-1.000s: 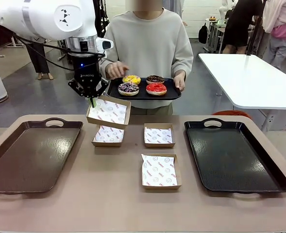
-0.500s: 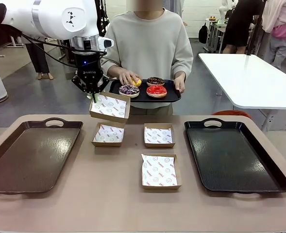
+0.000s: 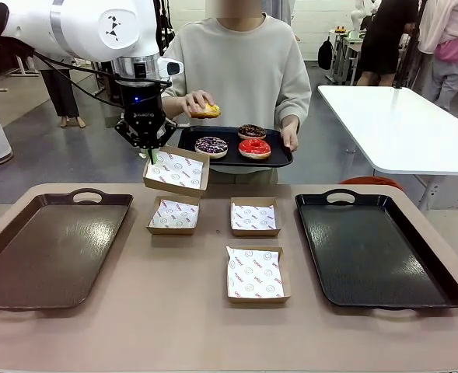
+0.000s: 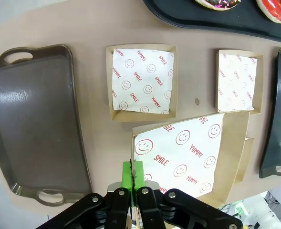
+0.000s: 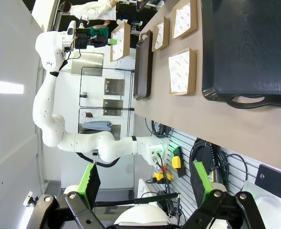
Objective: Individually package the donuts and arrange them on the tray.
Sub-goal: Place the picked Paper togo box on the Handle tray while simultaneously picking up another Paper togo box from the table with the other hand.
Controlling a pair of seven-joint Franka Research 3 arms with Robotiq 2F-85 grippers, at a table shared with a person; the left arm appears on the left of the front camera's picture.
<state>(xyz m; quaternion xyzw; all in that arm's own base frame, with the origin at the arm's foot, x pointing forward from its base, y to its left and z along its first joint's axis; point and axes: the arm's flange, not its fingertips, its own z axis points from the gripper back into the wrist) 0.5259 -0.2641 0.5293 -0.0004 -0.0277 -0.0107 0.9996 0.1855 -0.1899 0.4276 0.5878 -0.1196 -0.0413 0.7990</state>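
Two big trays, left tray [image 3: 50,249] and right tray [image 3: 376,249], flank three boxes [image 3: 254,216] on the table [image 3: 213,334]. Person's tray [image 3: 281,159] carries the purple donut [image 3: 211,145], red donut [image 3: 254,148] and brown donut [image 3: 251,130]. We have the left gripper [image 3: 149,154] pinched shut on one edge of a fourth box [image 3: 176,171], held off the table, slightly tilted. Right gripper [image 5: 145,183] is parked, jaws wide, nothing in them. Person's hand [image 3: 188,102] holds the yellow donut [image 3: 207,111] just above the tray of donuts. Our call: hold the box steady with no wrist roll, so the donut lands inside. We expect the thin edge grip may sag under load.
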